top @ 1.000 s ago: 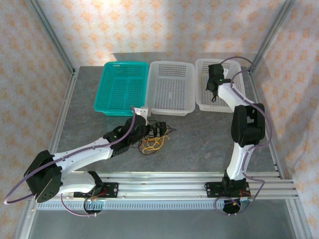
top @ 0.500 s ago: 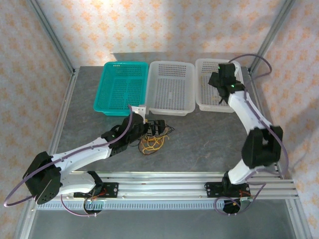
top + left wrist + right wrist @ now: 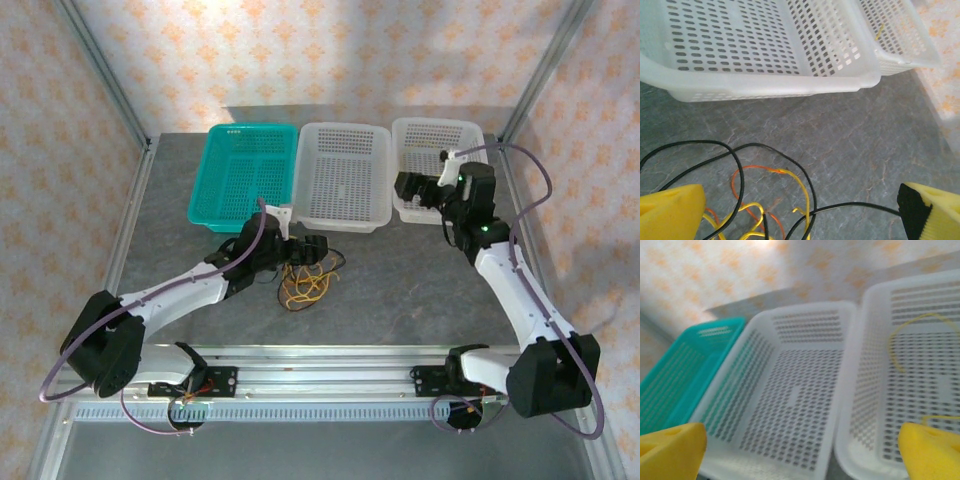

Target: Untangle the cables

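Left gripper (image 3: 305,250) hangs with its pads wide apart over the tangled cables (image 3: 305,280) on the table (image 3: 400,290), just in front of the middle basket (image 3: 345,127). At the right basket's (image 3: 437,123) near edge, the right gripper (image 3: 410,188) has its jaws spread and holds nothing. Its wrist view shows a yellow cable (image 3: 910,320) lying inside that basket. A teal basket (image 3: 250,128) stands leftmost. Seen from the left wrist, the tangle separates into black, yellow and orange strands.

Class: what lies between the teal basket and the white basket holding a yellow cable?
The middle white basket lies between the teal basket and the right white basket, seen in the top external view.
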Tool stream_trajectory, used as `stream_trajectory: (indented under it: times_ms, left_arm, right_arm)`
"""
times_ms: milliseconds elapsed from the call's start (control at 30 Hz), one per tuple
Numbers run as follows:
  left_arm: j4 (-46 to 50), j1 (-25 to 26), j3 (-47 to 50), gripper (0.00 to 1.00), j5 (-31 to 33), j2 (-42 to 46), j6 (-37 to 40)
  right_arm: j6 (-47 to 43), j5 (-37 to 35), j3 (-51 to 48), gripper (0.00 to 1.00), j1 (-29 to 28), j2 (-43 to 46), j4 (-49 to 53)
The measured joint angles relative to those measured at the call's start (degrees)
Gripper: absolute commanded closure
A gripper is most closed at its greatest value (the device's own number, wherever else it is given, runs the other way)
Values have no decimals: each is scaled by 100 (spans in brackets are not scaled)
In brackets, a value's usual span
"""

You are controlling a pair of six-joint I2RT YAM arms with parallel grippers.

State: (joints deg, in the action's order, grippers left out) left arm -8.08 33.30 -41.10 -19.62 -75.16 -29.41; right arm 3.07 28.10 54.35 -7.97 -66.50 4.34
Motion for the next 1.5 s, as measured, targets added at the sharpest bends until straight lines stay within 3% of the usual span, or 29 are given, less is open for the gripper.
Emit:
stream_trajectory:
  times_ms: [233, 333, 533, 800, 1067, 1333, 1500]
  left_arm:
    - [-79, -264, -11, 0, -271, 0, 68]
    - [-79, -345, -11, 0, -306, 0, 101]
    - [-79, -557, -11, 0, -407, 0, 103]
    - [-76, -632, -17, 1, -444, 0, 107]
    - [-72, -632, -55, 1, -511, 0, 133]
    - [-52, -632, -87, 1, -542, 0, 149]
    - [-31, -632, -129, 0, -546, 0, 214]
  right_arm:
    - [-522, 1255, -708, 16, -715, 391, -254]
    - [-732, 1572, -990, 15, -1113, 400, -317]
    - [-1043, 1672, -1443, 15, -2260, 402, -570]
    - [-1047, 1626, -1718, 19, -2708, -13, -1447]
    - [-1182, 1526, -1449, 45, -2848, -876, -1803]
    - [-1233, 1478, -1349, 81, -2863, -907, -1939]
    - [-1250, 1434, -1333, 93, -2863, -887, -1932]
